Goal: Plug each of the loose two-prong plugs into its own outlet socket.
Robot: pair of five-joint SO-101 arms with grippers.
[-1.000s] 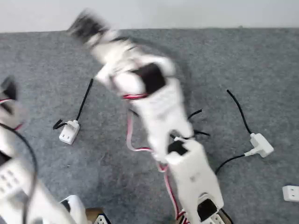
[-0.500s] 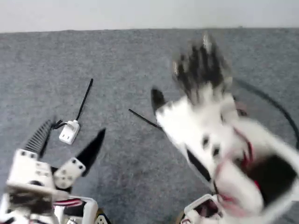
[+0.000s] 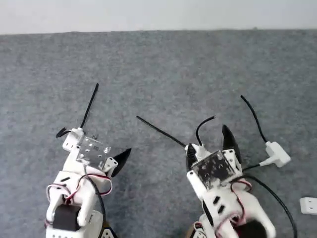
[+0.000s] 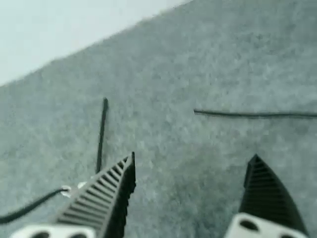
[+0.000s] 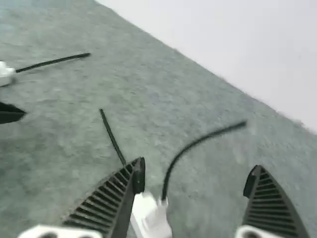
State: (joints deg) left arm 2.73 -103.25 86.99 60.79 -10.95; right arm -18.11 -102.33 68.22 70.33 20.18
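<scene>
My left gripper [image 3: 100,142] [image 4: 193,161] is open, low over the grey carpet, right beside a white two-prong plug [image 3: 72,140] [image 4: 79,187] whose black cord [image 3: 89,105] runs away from it. My right gripper [image 3: 208,139] [image 5: 198,166] is open too. A second white plug [image 3: 196,148] [image 5: 150,216] lies between its fingers, nearer the left one, with a curled black cord [image 5: 198,142]. A third white plug [image 3: 275,153] lies further right. A white outlet block [image 3: 308,205] sits at the right edge.
A loose black cord [image 3: 159,131] [image 4: 252,115] [image 5: 112,137] lies on the carpet between the two arms. Another black cord [image 3: 253,117] leads away from the right-hand plug. A pale wall [image 3: 158,15] borders the carpet's far edge.
Both arms were swinging fast and blurred. The right arm swept from the centre to the right and came down over a plug; the left arm settled by the left plug.
</scene>
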